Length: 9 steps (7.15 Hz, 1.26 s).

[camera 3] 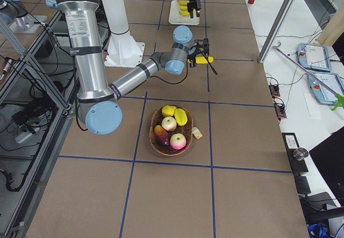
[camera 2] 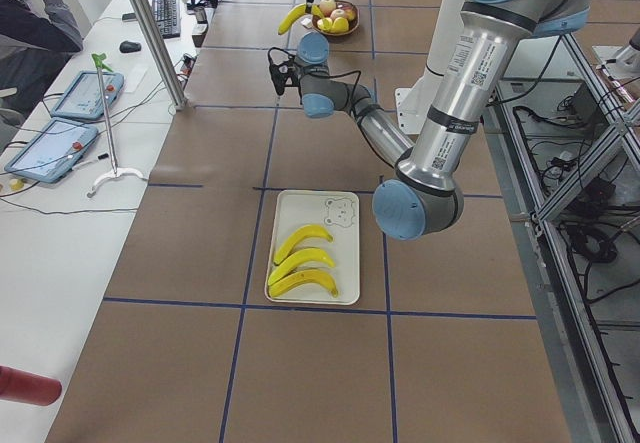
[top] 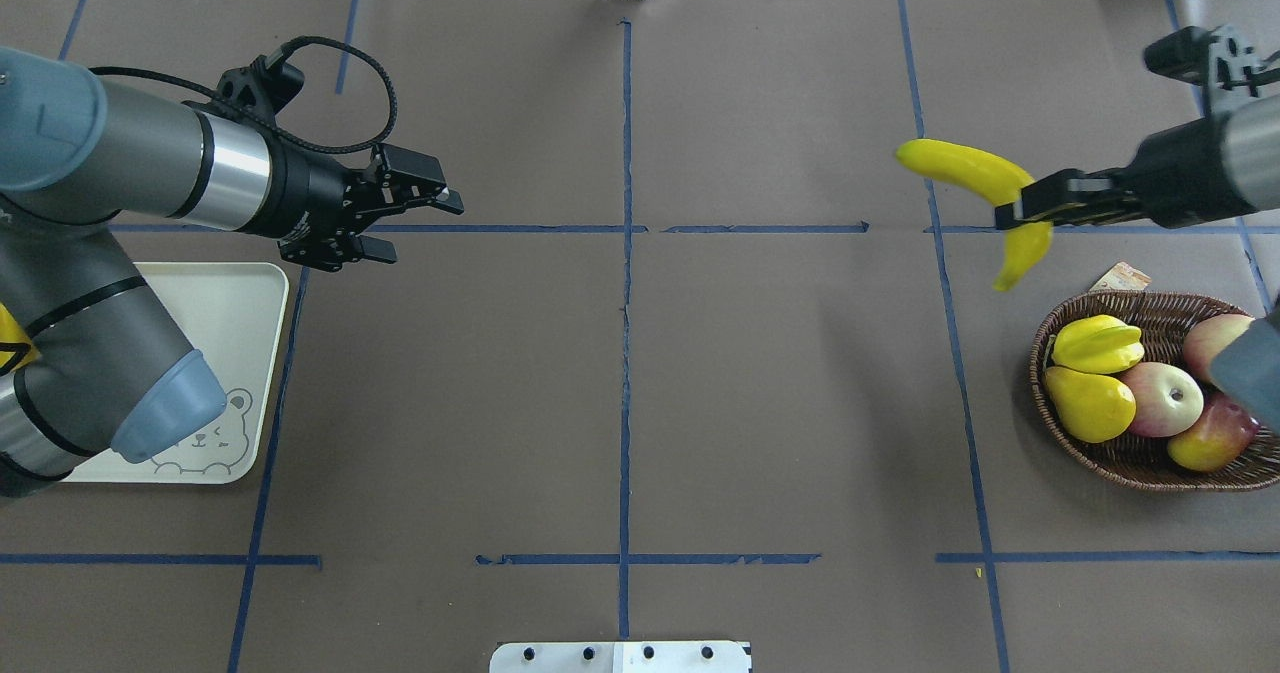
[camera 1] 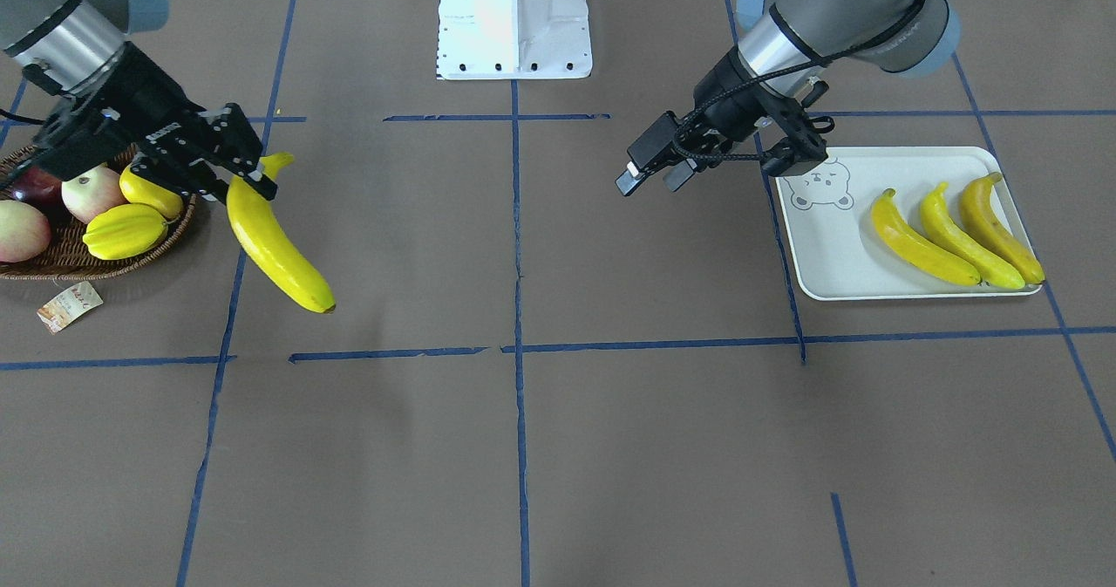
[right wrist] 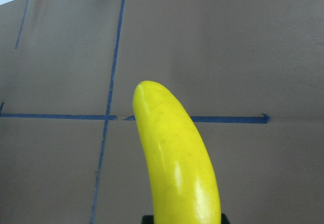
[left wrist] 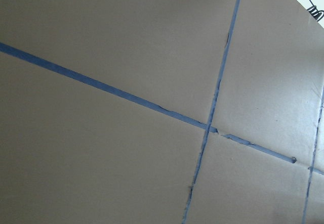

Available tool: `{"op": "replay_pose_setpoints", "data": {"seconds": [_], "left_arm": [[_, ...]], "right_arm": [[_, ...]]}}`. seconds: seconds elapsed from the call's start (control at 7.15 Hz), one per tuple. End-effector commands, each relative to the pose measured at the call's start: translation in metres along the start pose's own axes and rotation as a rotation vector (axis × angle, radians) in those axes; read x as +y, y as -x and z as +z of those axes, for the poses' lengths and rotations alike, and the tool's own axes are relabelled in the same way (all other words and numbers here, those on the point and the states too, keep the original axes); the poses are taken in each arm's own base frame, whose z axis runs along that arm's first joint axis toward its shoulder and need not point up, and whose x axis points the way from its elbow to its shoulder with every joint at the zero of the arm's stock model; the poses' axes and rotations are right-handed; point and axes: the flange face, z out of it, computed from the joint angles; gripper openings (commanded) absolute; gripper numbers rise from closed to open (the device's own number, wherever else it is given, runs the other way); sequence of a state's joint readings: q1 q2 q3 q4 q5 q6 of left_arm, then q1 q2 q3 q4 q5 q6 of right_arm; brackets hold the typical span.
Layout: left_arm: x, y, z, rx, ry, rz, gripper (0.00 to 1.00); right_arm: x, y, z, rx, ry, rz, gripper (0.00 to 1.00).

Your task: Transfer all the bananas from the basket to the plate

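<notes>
My right gripper (camera 1: 248, 177) is shut on one banana (camera 1: 275, 251), held in the air just beside the brown wicker basket (camera 1: 96, 264). From overhead, that banana (top: 960, 168) hangs past the basket's (top: 1120, 458) far-left rim, in the right gripper (top: 1015, 211). It fills the lower middle of the right wrist view (right wrist: 177, 158). Three bananas (camera 1: 968, 242) lie side by side on the white bear-print plate (camera 1: 828, 255). Beside the plate (top: 230, 353), my left gripper (top: 420, 225) hovers open and empty over bare table.
The basket holds a starfruit (camera 1: 124, 229), apples (top: 1160, 398) and another yellow fruit (top: 1090, 405); a paper tag (camera 1: 68, 305) lies by it. The robot's white base (camera 1: 514, 20) sits at the table's edge. A person (camera 2: 30, 13) sits at a side desk.
</notes>
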<state>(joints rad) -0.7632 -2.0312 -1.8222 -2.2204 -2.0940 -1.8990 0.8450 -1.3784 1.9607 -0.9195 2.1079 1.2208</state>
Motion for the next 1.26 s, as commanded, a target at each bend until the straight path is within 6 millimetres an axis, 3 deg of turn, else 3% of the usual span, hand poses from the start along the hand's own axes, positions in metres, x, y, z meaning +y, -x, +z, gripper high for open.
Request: {"op": "replay_pose_setpoints", "data": {"seconds": [0.0, 0.14, 0.28, 0.56, 0.84, 1.12], "left_arm": [[0.011, -0.045, 0.030, 0.009, 0.023, -0.184, 1.00], [0.010, -0.073, 0.051, -0.019, 0.012, -0.245, 1.00], [0.018, -0.072, 0.060, -0.034, 0.022, -0.252, 1.00], [0.022, -0.092, 0.074, -0.053, 0.020, -0.271, 1.00], [0.022, -0.114, 0.090, -0.058, 0.019, -0.289, 1.00], [0.028, -0.117, 0.101, -0.069, 0.026, -0.300, 1.00]], "right_arm": [[0.028, 0.069, 0.041, -0.051, -0.048, 0.034, 0.03], [0.038, 0.089, 0.052, -0.063, -0.065, 0.019, 0.03], [0.045, 0.105, 0.059, -0.081, -0.071, 0.013, 0.03], [0.062, 0.129, 0.073, -0.099, -0.091, -0.005, 0.03], [0.068, 0.140, 0.082, -0.106, -0.100, -0.011, 0.04], [0.075, 0.145, 0.086, -0.109, -0.103, -0.014, 0.04]]}}
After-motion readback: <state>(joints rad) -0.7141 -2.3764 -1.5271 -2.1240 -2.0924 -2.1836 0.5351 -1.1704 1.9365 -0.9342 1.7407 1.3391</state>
